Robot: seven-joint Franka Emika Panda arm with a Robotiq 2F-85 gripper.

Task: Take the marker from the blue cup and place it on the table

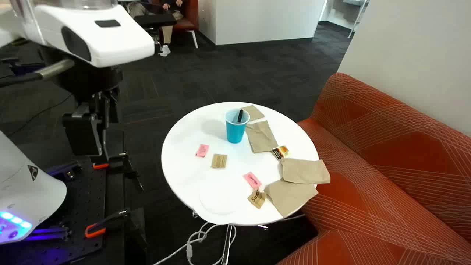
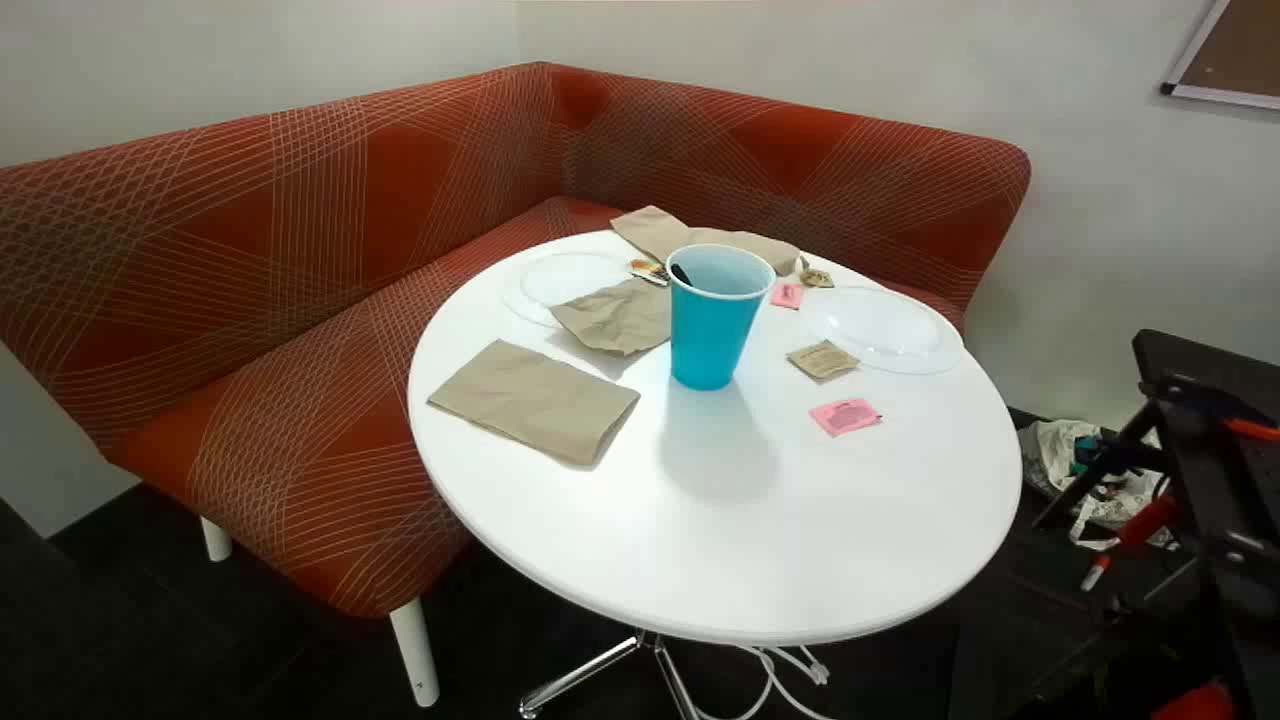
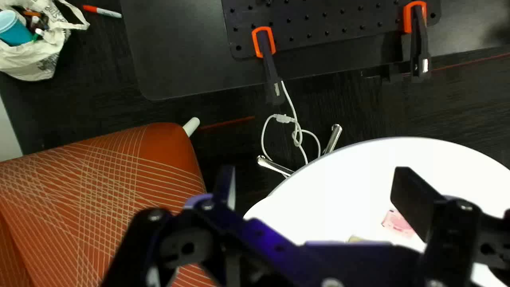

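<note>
The gripper (image 3: 316, 185) holds nothing: in the wrist view its jaws stand wide apart, with the edge of the table (image 1: 184, 140) showing beyond the gap. There's just the one arm (image 1: 99, 35), so no choice of which to send.

It all turns on a sideways reach. From where I stand, in an exterior view, the marker lies toward three o'clock from the gripper, well apart from it, while the fingers (image 1: 82, 135) point down to six o'clock, off to the table's nine o'clock side.

The marker (image 1: 240, 115) is in the blue cup (image 1: 235, 132), which sits upright on the table. Its long axis is steep, tipped just past twelve o'clock; its top end (image 2: 680, 273), in an exterior view, is by the rim (image 2: 722, 297) at about one o'clock. The lower end is hidden inside the cup.

I'd judge the picking has yet to begin. The gripper probably needs to swing across toward three o'clock, clear the rim from above, then come down with its fingers either side of that top end; pointing down, they'd nearly line up with the marker's length. The cup looks light, and a fingertip catching the rim could tip it. For laying the marker down, the stretch of table at nine o'clock from the cup, near the pink packet (image 1: 202, 150), seems a fair spot.
</note>
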